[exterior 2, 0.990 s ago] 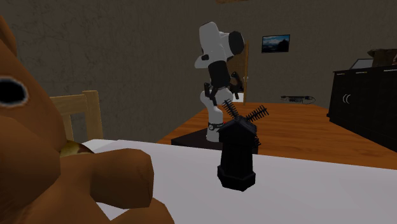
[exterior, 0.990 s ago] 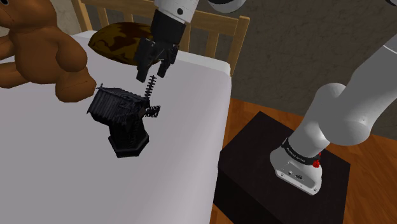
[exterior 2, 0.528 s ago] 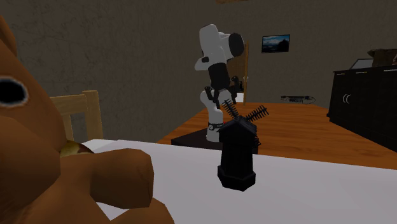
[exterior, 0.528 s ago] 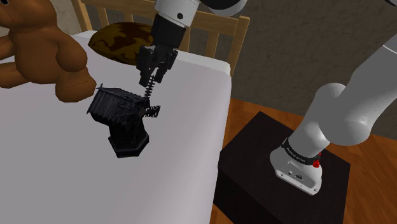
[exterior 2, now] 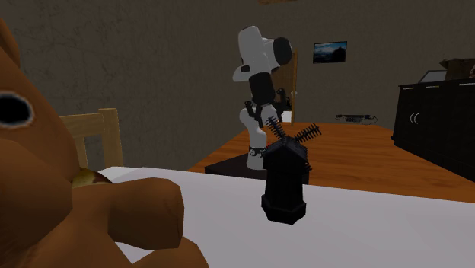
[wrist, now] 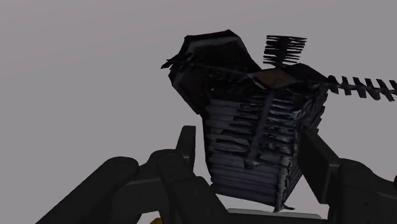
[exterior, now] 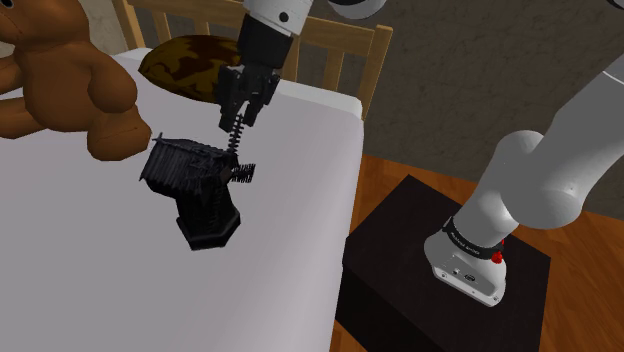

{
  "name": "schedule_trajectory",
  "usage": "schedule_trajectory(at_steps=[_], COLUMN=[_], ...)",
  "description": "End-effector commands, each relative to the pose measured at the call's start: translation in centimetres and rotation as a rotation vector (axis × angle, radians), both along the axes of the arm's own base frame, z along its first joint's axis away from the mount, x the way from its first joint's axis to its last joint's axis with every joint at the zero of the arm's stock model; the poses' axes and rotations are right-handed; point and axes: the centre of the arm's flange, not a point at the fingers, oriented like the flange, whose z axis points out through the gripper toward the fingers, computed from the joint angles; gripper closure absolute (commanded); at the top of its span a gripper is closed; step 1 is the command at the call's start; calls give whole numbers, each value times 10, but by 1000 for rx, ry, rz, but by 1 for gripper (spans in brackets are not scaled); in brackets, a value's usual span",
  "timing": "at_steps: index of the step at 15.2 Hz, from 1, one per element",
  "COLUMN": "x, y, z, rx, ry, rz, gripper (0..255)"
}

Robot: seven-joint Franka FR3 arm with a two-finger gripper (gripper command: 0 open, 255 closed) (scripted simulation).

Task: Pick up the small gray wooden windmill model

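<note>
Though nominally gray, windmill (exterior: 196,182) near-black, slatted.

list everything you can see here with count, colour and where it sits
windmill model: 1, black, on the white surface
teddy bear: 1, brown, on the surface, shoulder view's upper left
cushion: 1, mottled brown, against the rail behind the windmill model
white surface: 1, white, under all three
wooden rail: 1, pale wood, along the surface's far edge
cabinet: 1, dark, second exterior view's right
wall picture: 1, dark frame, on the wall
floor: 1, brown wood
stand: 1, black, on the floor
arm: 1, white, on the stand
gripper: 1, black, open at the windmill model's sail
</note>
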Motion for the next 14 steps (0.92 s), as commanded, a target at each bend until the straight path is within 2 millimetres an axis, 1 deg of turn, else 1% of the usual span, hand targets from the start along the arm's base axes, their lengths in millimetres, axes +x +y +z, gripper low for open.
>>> schedule_trajectory(at_steps=[1,12,14], x=[0,0,0], y=[1,1,1], z=[11,69,69], rx=[1,1,1], ry=[-2,-2,-2], rz=[0,0,0], gripper=[255,255,255])
